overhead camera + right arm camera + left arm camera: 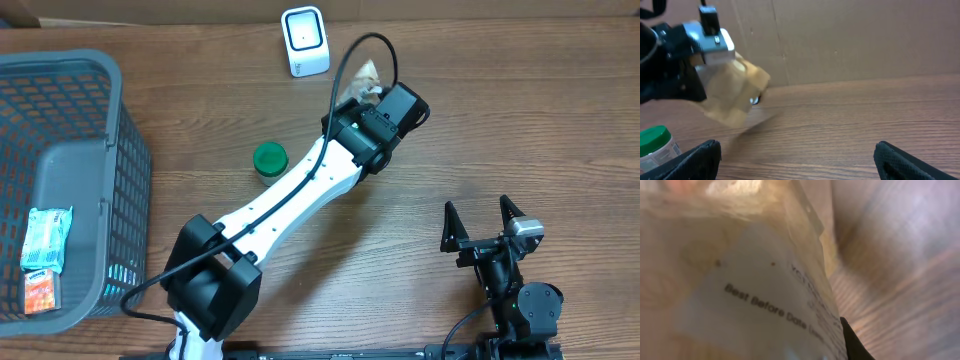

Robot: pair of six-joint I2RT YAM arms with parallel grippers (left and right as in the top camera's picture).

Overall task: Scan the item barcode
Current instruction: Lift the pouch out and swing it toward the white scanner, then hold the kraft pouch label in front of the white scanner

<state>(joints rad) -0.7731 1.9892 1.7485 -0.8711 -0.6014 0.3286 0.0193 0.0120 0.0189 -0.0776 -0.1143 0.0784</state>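
The left tool (378,95) is pinching a clear plastic packet (366,76) near the white scanner (304,41) at the counter's (540,120) far edge. The right tool (483,220) is sitting spread wide, with open wood lying around it. A green-lidded jar (269,158) is standing beside the left arm, and a basket (110,180) is filling the left edge. The packet is showing "Best Before Date".

A grey basket (125,180) sits on the wooden tabletop (520,120). Inside the basket lie a pale packet (47,238) and an orange packet (40,294). A green-lidded jar (269,158) stands apart, to the basket's right.
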